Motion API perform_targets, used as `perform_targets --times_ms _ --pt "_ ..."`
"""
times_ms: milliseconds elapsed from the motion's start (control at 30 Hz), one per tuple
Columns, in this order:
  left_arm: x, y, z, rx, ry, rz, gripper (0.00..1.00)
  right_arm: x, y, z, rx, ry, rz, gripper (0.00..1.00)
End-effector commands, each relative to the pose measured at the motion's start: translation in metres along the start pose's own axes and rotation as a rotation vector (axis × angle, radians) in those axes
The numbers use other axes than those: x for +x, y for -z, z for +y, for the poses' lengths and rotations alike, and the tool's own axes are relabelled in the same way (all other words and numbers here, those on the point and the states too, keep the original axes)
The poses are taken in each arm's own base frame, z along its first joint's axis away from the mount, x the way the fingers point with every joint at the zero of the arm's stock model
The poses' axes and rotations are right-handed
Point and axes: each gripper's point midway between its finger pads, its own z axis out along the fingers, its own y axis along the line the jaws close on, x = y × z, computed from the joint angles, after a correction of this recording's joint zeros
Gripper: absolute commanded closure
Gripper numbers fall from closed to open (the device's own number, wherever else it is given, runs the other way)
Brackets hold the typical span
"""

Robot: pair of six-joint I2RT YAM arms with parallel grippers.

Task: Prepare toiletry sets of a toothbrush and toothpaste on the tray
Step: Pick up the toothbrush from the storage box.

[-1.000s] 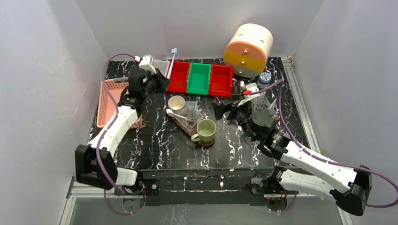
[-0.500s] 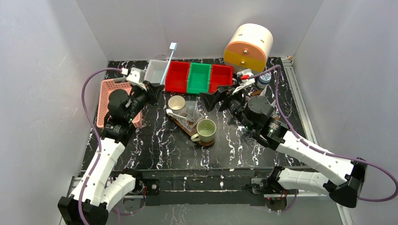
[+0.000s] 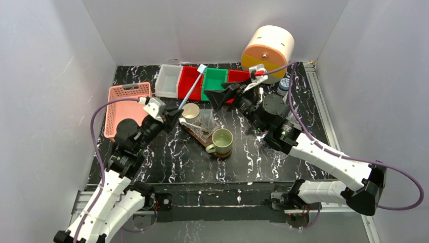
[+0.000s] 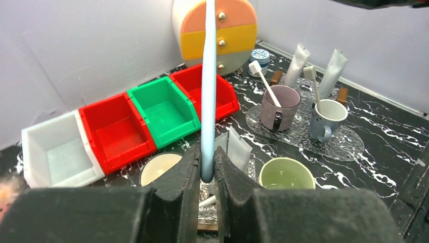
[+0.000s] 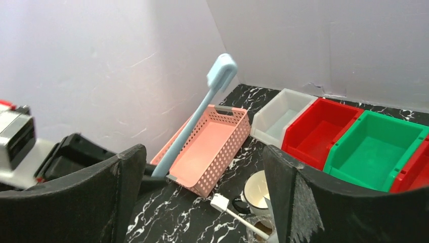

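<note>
My left gripper (image 4: 206, 169) pinches the toothbrush (image 4: 208, 76) by its tail end, raised above the table (image 3: 167, 152) — if my wide-open right gripper (image 5: 202, 172) nudges the head, it could pivot loose.

the top camera looks down over the whole table (image 3: 172, 157) from behind, while both raised, close wrist cameras face across it, sharing the green bin (image 4: 163, 107) and pale blue toothbrush (image 5: 200, 109).
</note>
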Motion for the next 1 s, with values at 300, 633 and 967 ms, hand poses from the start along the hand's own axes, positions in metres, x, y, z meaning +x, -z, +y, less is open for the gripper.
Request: perform_targets --times_ms 300,633,967 --pt "-0.007 0.018 -0.023 0.082 -0.122 -0.096 1.0 -0.05 -0.019 0.018 -0.046 -0.15 -0.209 0.21" --pt "-0.009 0.019 -0.033 0.132 -0.113 -0.127 1.0 -0.047 -0.028 0.016 -0.051 -0.198 -0.228 0.32" --pt "-0.006 0.02 -0.037 0.148 -0.102 -0.139 1.0 -0.039 -0.033 0.014 -0.073 -0.221 -0.221 0.53"
